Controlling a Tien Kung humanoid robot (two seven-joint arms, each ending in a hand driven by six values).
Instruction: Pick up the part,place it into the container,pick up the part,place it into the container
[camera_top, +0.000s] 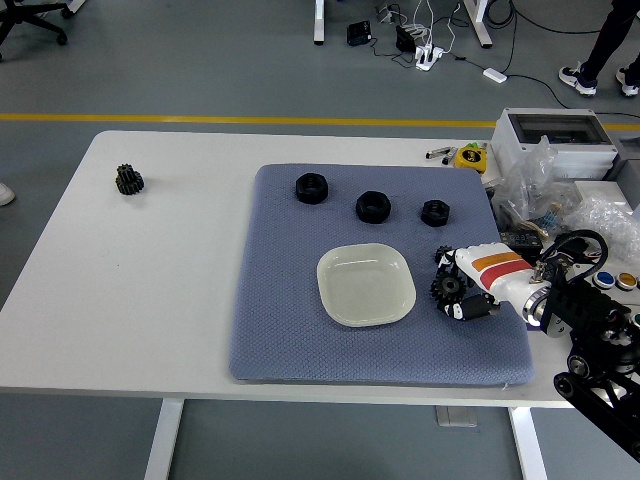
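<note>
Fingers of the right hand (462, 291) clasp a black gear (446, 289) just right of the dish (366, 285) rim.

We count three black nuts in a row, upper middle of the frame: first (311, 188), second (372, 207), third (434, 212). Three gears: one upper left (128, 179), one right of centre (446, 289), a smaller one just above it (442, 256), partly hidden. One dish (366, 285), centre. One mat (290, 300). One hand (478, 285), right.
</note>
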